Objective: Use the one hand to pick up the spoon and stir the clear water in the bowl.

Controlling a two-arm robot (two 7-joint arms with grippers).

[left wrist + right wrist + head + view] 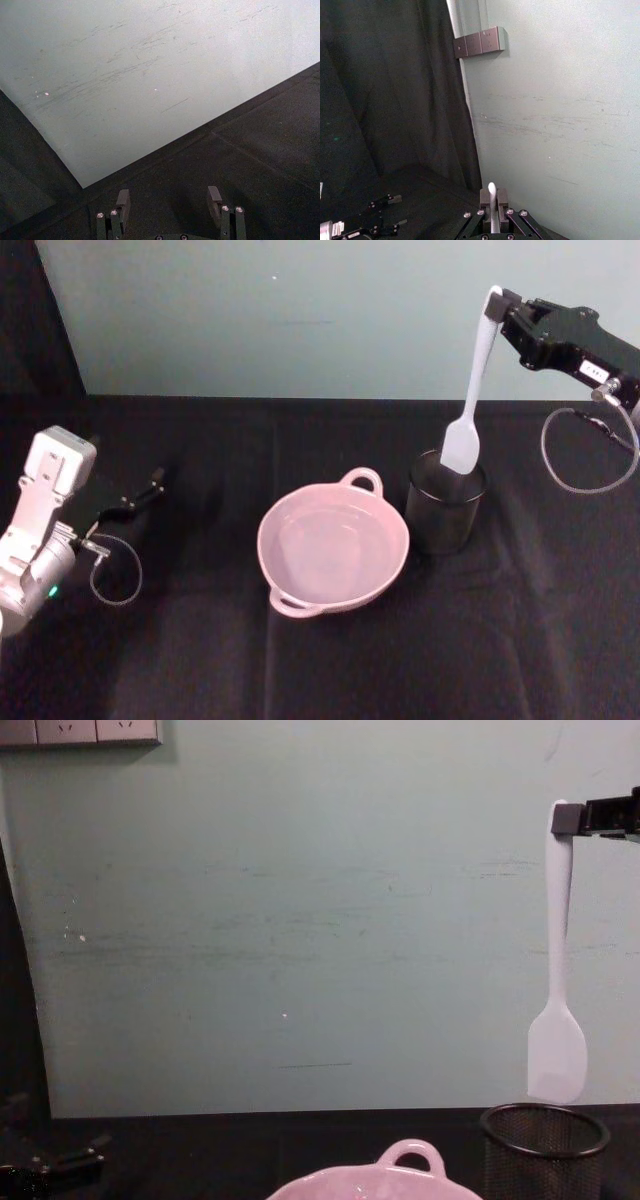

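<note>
A: Biggest first?
B: Table (200, 660) under black cloth, pale green wall (300, 320) behind.

A: Then?
B: The bowl (263, 538), pink and glossy, sits mid-table, loop handle toward the wall. Central spot looks chosen so either arm could reach it. Can't confirm water, inside just shines.

A: Next down?
B: Black mesh cup (440, 525), just beside the bowl on the robot's right. It reads as the spoon's stand.

A: And the spoon?
B: The spoon (475, 380) hangs near upright over the cup. In the chest view its wide end sits just above the cup rim, not touching.

A: Who holds it?
B: The right gripper (503, 302), up high by the wall, fingers pinched tight on the narrow top end. The right wrist view shows the tip poking up between the pads. Gripping the very top likely gives full reach, so the wide end can dip while the gripper keeps dry.

A: Other arm?
B: Left gripper (169, 200) is parked low at the table's left side, fingers spread apart, nothing between them. Out of the way, I'd say.

A: Task stage?
B: Pick-up looks done. Carry over to the bowl and stirring not yet done.

A: Any text?
B: Small white label (596, 369) on the right gripper's body, print too small to read. Wall sockets (80, 730) show no writing. No brands anywhere.
</note>
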